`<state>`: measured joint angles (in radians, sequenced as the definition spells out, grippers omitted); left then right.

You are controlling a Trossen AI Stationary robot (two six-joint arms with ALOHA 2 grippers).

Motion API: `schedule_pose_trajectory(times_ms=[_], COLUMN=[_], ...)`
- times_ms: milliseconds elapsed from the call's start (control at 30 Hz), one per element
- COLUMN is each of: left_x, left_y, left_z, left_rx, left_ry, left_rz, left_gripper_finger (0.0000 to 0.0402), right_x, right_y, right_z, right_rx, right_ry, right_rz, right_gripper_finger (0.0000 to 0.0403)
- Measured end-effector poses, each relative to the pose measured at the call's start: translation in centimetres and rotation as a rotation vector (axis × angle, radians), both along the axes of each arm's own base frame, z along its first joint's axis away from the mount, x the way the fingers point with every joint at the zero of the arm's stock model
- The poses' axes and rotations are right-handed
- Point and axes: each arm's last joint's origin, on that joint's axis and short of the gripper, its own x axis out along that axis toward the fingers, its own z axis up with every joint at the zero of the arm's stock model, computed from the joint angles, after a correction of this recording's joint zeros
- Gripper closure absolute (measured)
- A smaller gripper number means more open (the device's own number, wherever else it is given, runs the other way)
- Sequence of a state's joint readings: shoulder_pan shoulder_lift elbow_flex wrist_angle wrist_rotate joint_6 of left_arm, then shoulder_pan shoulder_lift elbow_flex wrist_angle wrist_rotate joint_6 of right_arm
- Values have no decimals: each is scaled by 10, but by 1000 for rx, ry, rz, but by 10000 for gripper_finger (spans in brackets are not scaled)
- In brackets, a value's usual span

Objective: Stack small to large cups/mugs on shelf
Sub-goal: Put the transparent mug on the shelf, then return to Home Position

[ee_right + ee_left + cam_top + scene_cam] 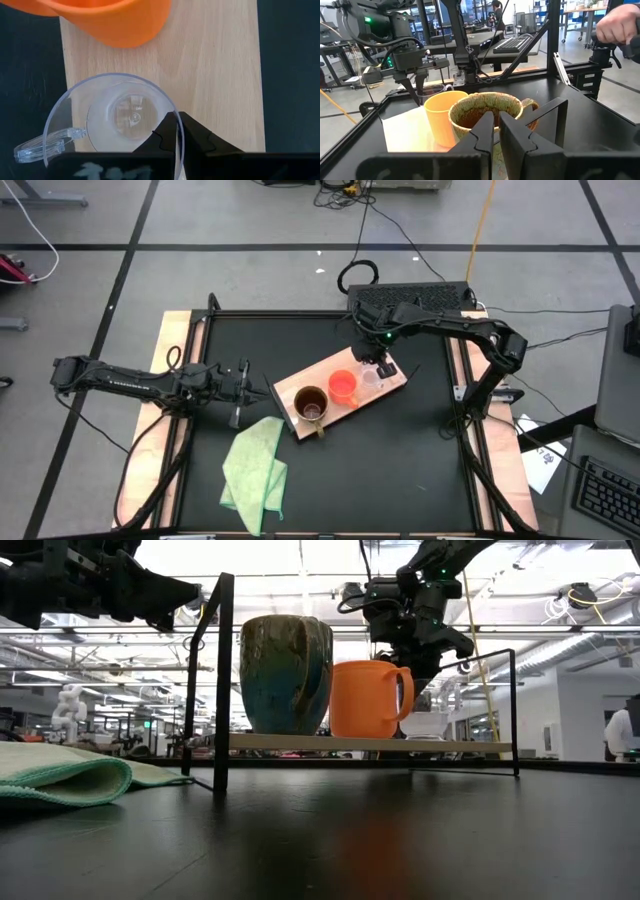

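While the 3 cups sit in a row on the flat light-wood shelf with a dark edge [392, 383], near the middle of the high view, the right gripper [175, 131] is pinched tight on the rim of the small clear glass cup [115, 120]. That cup stands at the right end of the shelf, just beside the smaller orange-red mug with a handle [343, 386]. The big brown mug with a handle [311, 405] is at the left end, touching or almost touching the orange one.

I think the glass cup is light, hard and slippery. It could crack or slide out of a thin pinch, so a hold on the rim should be gentle and steady. It has a little clear handle too, but that looks weak to grab.

The orange mug looks smooth and stiff; its rim or handle would be good to hold. The brown mug looks heavy and thick.

The left gripper [238, 385] waits at the left of the black bench [420, 470], almost closed, holding nothing. A light green cloth [255, 465] lies at the lower left.
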<state>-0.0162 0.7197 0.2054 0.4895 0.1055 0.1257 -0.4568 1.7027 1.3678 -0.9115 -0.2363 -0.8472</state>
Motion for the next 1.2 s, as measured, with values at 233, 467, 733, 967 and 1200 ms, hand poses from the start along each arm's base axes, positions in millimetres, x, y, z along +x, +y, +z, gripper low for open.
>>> schedule_pose_trajectory(times_ms=[233,467,733,967,1200], left_x=[0,0,0,0,0], left_y=[0,0,0,0,0], left_z=[0,0,0,0,0], left_rx=[0,-4,-4,-4,-4], left_ry=[0,0,0,0,0], left_rz=[0,0,0,0,-1], left_gripper_finger=[371,371,371,371,371], right_x=[1,1,2,0,-12], right_y=[-1,-1,-1,0,6], right_z=[-3,-2,-2,5,34], right_rx=[6,6,6,-1,-35], right_ry=[3,-2,-11,-32,-124], right_rz=[-21,-30,-41,-47,-69], right_gripper_finger=[375,338,297,270,257])
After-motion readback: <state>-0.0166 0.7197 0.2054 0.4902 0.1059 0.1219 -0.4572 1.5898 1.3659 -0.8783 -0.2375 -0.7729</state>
